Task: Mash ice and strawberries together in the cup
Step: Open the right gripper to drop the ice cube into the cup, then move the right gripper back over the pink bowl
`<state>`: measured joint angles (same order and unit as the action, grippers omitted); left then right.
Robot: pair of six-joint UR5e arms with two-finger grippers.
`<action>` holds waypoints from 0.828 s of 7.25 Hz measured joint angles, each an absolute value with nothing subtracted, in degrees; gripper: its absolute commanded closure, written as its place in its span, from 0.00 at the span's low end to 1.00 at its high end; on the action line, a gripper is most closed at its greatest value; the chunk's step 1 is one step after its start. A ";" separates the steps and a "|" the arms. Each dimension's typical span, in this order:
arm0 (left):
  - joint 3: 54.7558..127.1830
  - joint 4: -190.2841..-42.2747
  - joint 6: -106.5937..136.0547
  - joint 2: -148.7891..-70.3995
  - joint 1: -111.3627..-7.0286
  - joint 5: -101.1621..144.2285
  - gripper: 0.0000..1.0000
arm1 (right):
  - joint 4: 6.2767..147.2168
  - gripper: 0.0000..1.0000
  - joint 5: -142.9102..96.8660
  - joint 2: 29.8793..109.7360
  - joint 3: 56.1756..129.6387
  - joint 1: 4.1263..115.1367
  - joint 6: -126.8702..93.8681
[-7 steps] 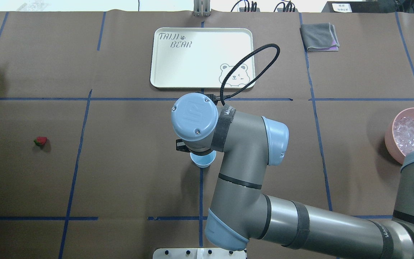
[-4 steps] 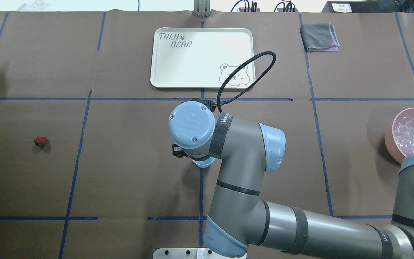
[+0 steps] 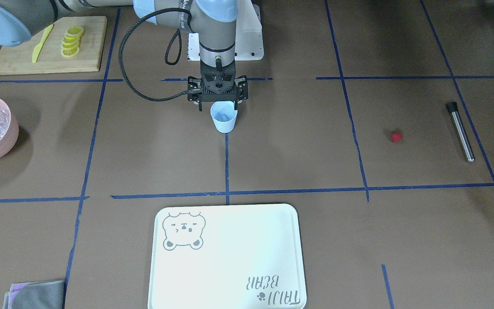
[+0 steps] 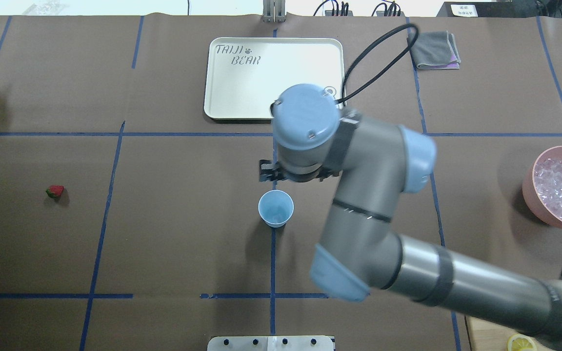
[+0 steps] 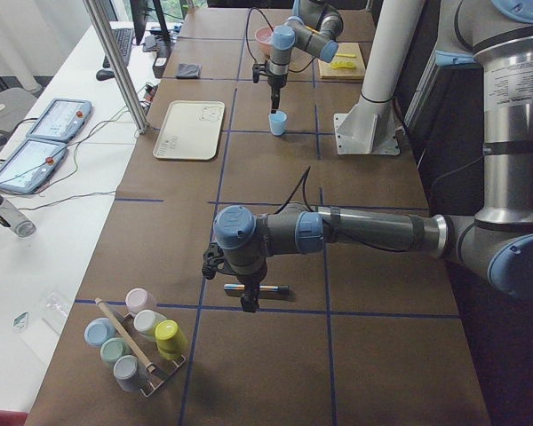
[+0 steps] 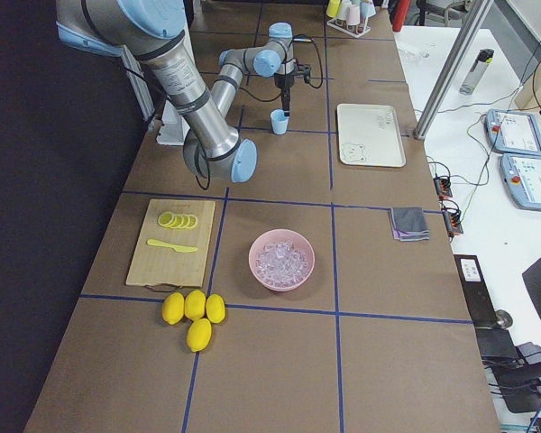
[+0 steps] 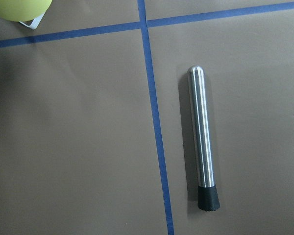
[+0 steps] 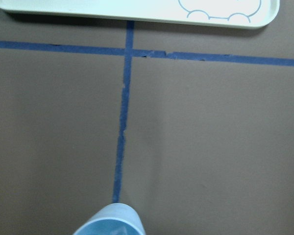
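At the centre of the table, you find the cup [image 4: 275,208] upright and with its mouth fully exposed in the overhead view. A second earlier the right arm's wrist covers most of that mouth. Now the wrist appears shifted toward the tray [image 4: 261,78] on the far side. The side views show the right gripper [image 3: 217,103] raised clear of the rim. It hangs not straight above the cup but slightly beyond it.

From the front, its jaws stand spread with nothing between them. A pale lump lies inside the cup and appears to be a piece of ice [image 3: 224,116]. You may judge from this that the ice delivery is complete and the arm is withdrawing. The remaining ice sits in the pink bowl [image 4: 530,187] at the right edge.

The strawberry [image 4: 55,191] lies bare on the table, well apart to the left, and is not yet in the cup. That step remains outstanding before any mashing.

At the far left, the left gripper [image 5: 246,297] hovers over the muddler [image 7: 202,142], which lies flat on the table. No finger shows in that wrist view, so you cannot tell how its jaws stand.
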<state>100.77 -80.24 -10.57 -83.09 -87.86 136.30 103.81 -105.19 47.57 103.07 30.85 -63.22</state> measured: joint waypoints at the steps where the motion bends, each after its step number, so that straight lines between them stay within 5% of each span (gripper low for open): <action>1: 100.69 -80.24 -10.58 -83.07 -87.83 136.31 0.00 | 103.73 0.01 -109.08 52.73 107.69 35.22 -57.48; 6: 100.62 -80.24 -10.55 -83.03 -87.42 136.34 0.00 | 98.98 0.01 -125.91 77.97 115.59 58.34 -20.64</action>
